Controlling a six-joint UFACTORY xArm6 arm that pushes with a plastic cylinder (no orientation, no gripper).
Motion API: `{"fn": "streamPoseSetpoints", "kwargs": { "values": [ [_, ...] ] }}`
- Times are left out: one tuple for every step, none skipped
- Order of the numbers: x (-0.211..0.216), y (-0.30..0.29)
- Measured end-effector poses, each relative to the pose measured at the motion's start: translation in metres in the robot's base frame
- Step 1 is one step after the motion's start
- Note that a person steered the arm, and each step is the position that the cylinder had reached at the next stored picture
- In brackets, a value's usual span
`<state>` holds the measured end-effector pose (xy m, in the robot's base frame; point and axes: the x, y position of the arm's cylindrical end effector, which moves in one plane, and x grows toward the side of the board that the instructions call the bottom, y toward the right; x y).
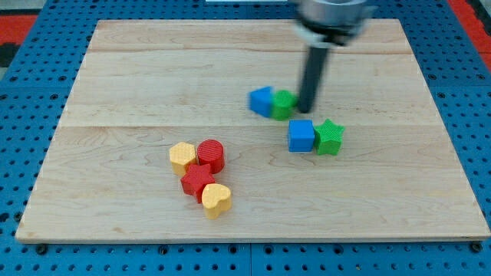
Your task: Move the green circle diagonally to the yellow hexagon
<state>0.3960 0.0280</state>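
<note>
While my tip [307, 111] rests on the wooden worktop [115, 77], it sits just beside the green circle [284, 103], on that block's right in the view, so close that I cannot tell whether the two touch. My arm carries no jaws, only the dark rod, which rises from the tip toward the view's top, where its blurred mount is cut off by the edge.

Taking the green circle as the landmark: a blue block [261, 100], its shape blurred, presses against the circle's left side. Below and to the right of the circle sits a blue cube [301, 136], and a green star [330, 137] touches that cube's right side; this pair lies near the circle but apart from it.

Well apart from the green circle, down and to the view's left, four blocks cluster together. The yellow hexagon [182, 158] is the leftmost of them, with a red cylinder [211, 155] touching its right side. Just below those two lies a second red block [198, 182], its shape unclear, and a yellow heart [216, 200] sits against that block's lower right.

A blue pegboard surface [23, 115] surrounds the worktop.
</note>
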Motion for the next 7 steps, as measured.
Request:
{"fn": "streamPoseSetpoints", "kwargs": {
  "values": [
    [-0.060, -0.100],
    [-0.064, -0.111],
    [-0.023, -0.100],
    [0.012, -0.151],
    [-0.026, -0.141],
    [-0.014, -0.186],
    [0.064, -0.223]
  ]
}}
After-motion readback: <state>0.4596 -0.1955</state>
